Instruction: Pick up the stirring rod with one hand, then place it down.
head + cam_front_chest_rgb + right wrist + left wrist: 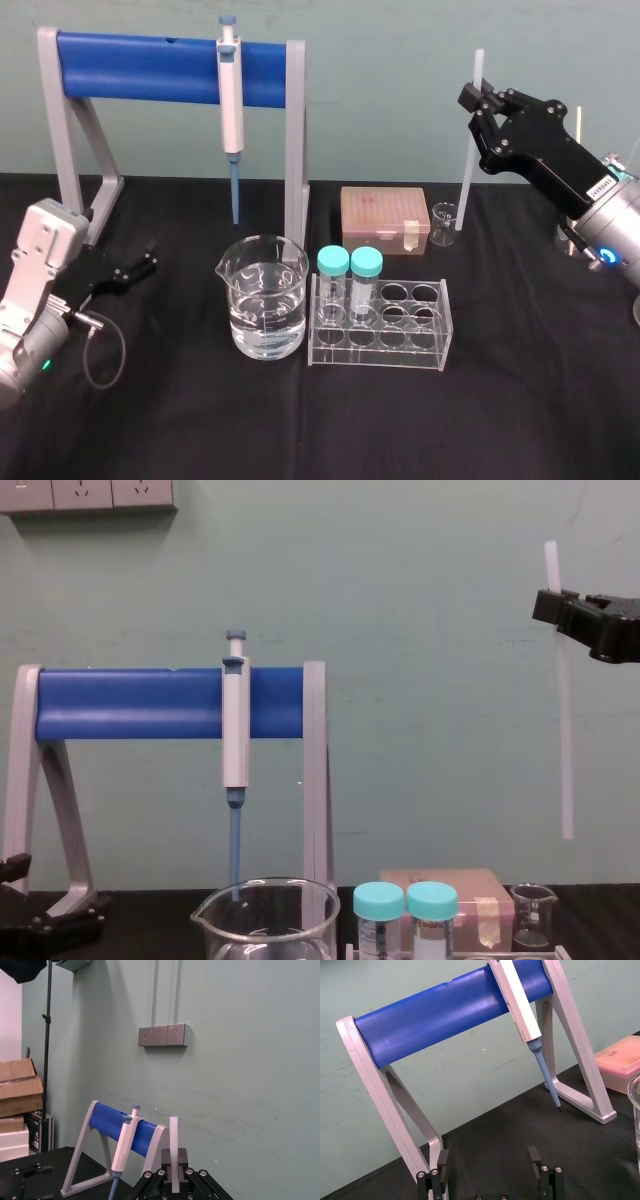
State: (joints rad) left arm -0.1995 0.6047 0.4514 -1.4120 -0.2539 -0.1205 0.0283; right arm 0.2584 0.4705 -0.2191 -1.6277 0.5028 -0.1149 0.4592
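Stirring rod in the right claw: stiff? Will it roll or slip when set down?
Likely stiff: the stirring rod hangs straight below the right claw, gripped near its top, with no visible sag. Probably light, being so thin. It looks round and smooth, so it may roll on the table or slip. The left claw rests open at the left.

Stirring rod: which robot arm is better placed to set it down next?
Right. The right gripper grips the thin white translucent stirring rod upright above the black table; the open left gripper sits far off, by the blue rack.
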